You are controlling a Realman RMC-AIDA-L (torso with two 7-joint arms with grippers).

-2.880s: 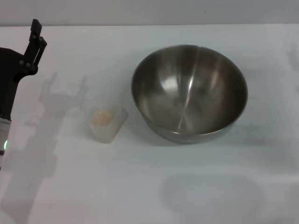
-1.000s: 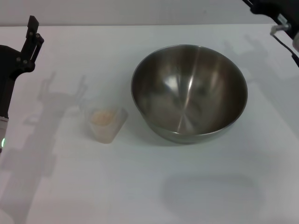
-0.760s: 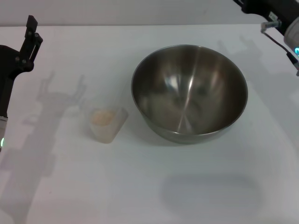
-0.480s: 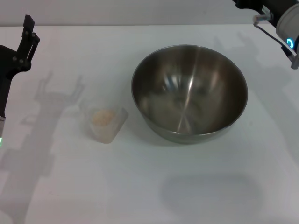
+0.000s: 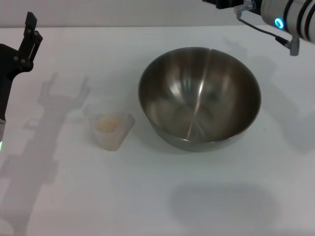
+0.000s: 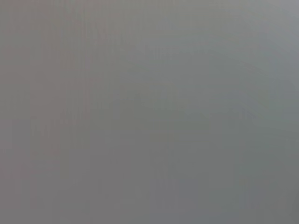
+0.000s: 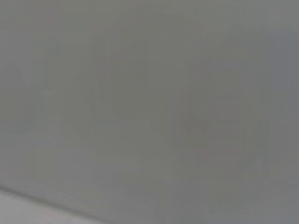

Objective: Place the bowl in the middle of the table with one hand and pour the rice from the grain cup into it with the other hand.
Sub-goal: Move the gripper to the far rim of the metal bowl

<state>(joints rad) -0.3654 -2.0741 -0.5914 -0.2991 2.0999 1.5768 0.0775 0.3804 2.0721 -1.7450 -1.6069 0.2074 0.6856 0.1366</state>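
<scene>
The steel bowl (image 5: 199, 98) stands on the white table (image 5: 157, 196), a little right of the middle, and is empty. The grain cup (image 5: 111, 131) stands upright to its left, apart from it, with the rice (image 5: 108, 123) inside. My left gripper (image 5: 29, 34) is raised at the far left, well away from the cup, and holds nothing; its shadow on the table shows two spread fingers. My right arm (image 5: 290, 17) reaches in along the top right, above and behind the bowl, with the gripper's black base (image 5: 221, 3) at the top edge and its fingers out of view. Both wrist views show plain grey.
The shadow of the left arm (image 5: 49, 118) lies on the table beside the cup. The table's far edge (image 5: 123, 26) runs along the top of the head view.
My right arm has come in at the top right and swung leftward over the far side of the bowl. My left arm has drifted slightly left. Bowl and cup have not moved.
</scene>
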